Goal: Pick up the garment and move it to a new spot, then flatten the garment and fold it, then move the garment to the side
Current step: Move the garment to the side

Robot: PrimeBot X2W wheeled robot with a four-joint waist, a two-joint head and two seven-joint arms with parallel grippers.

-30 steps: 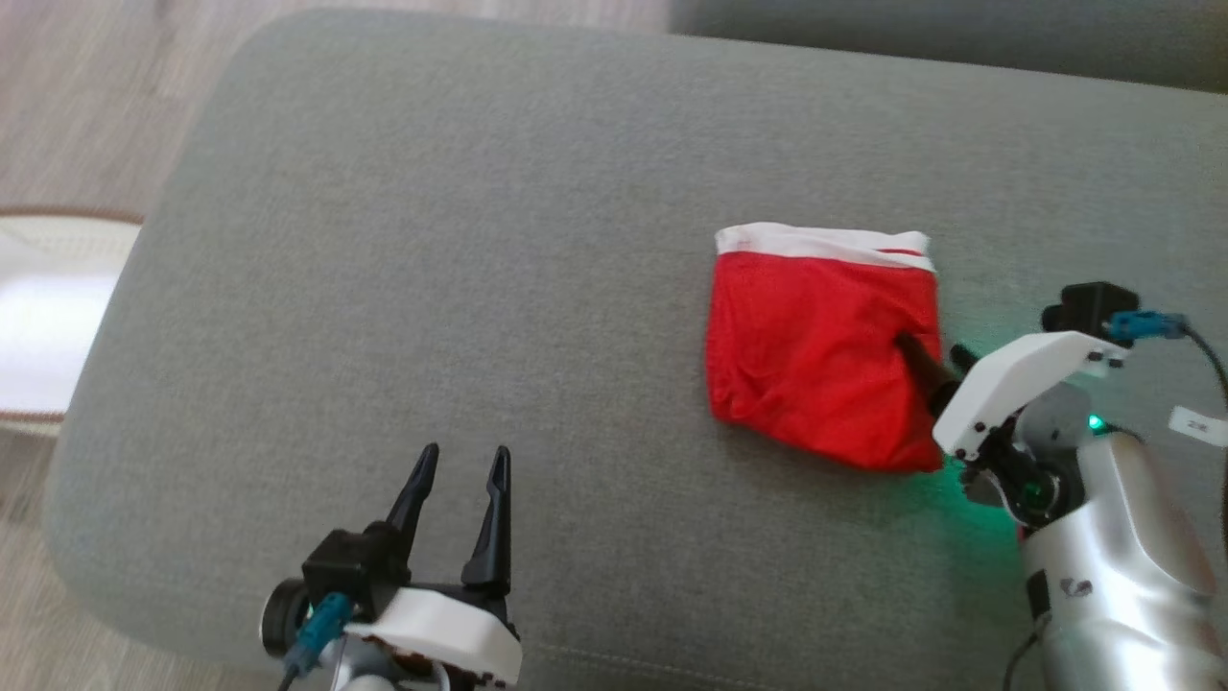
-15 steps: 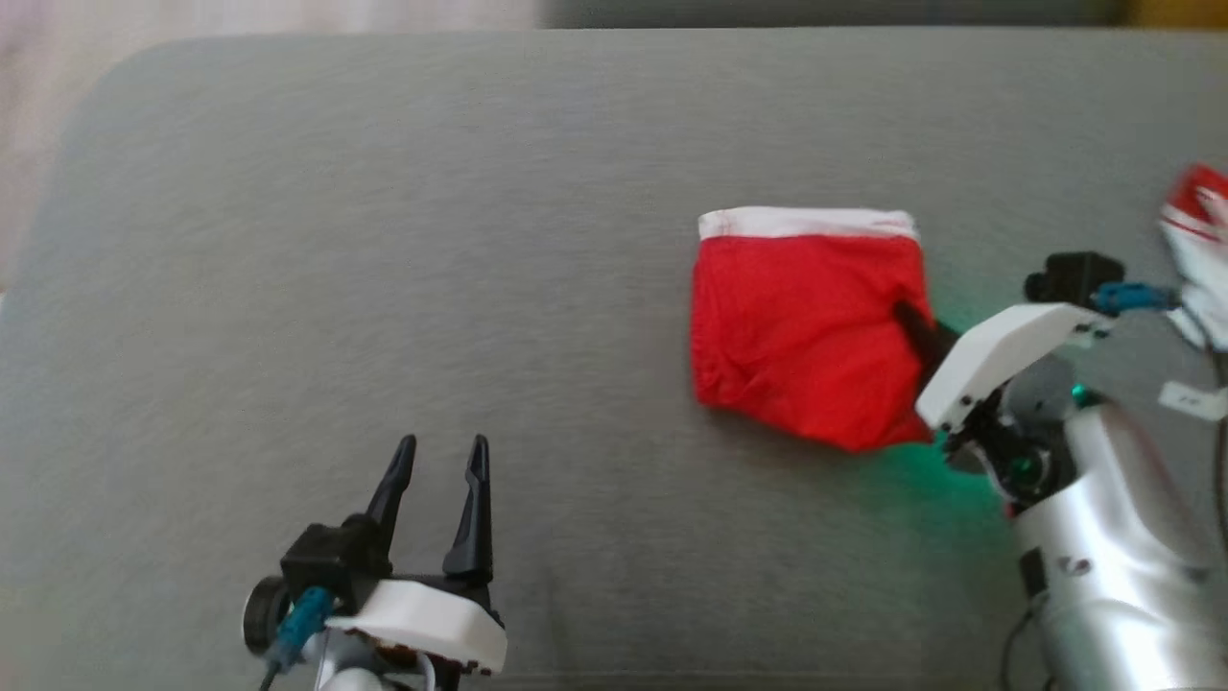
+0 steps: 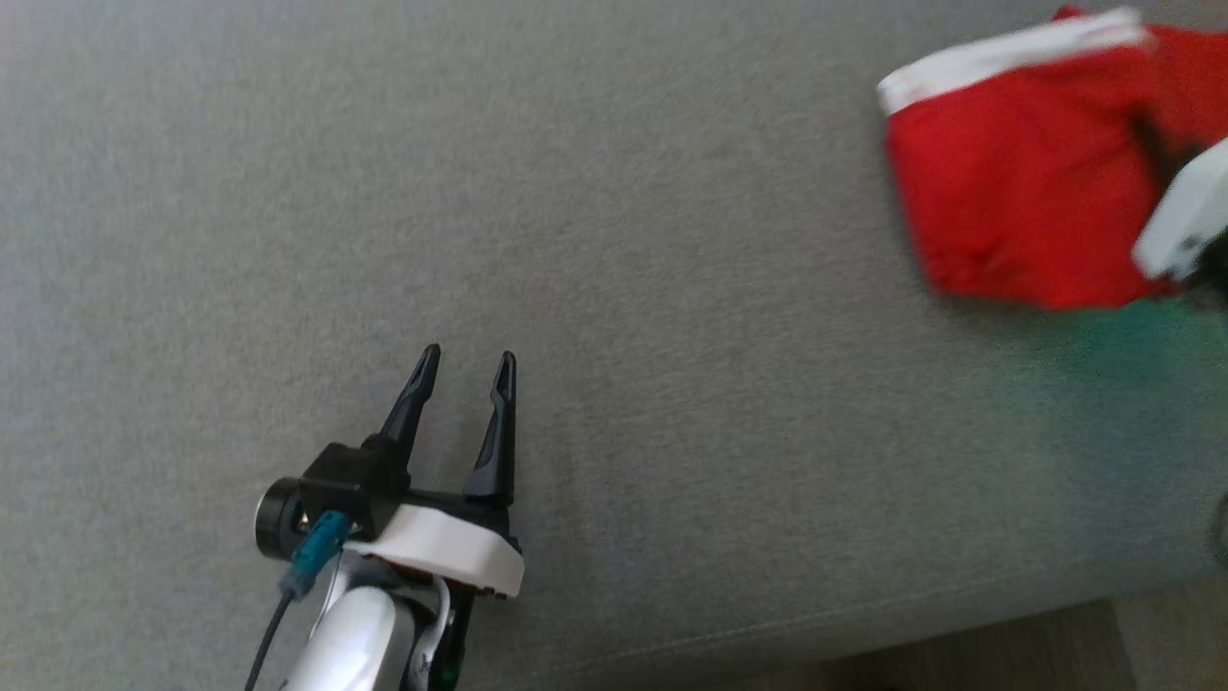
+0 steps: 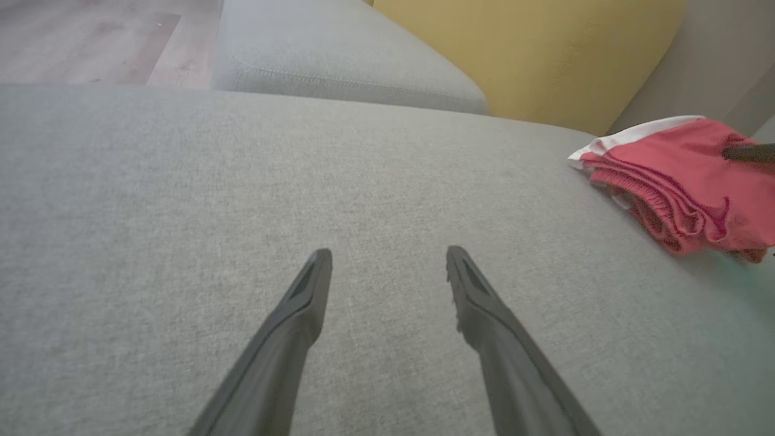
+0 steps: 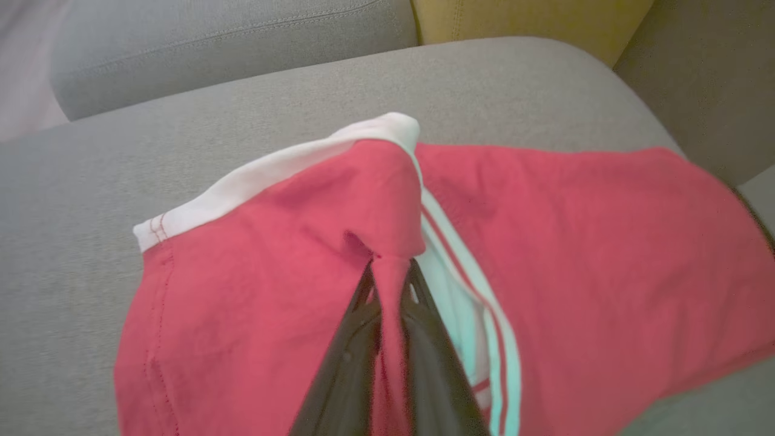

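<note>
The garment is red with a white band, folded, at the head view's upper right on the grey sofa cushion. My right gripper is shut on a pinch of the garment's red cloth, which rises in a peak above the fingers. In the head view its white wrist shows at the right edge, over the garment. My left gripper stands open over bare cushion at the lower left, far from the garment, with nothing between its fingers.
The cushion's front edge runs along the bottom right of the head view. A second grey cushion and a yellow one stand behind, beyond the garment. Wood floor shows at the far left.
My right gripper has shut on the garment's red cloth and lifted a fold of it. The head camera has swung, shifting the whole picture. The left gripper stays open.
</note>
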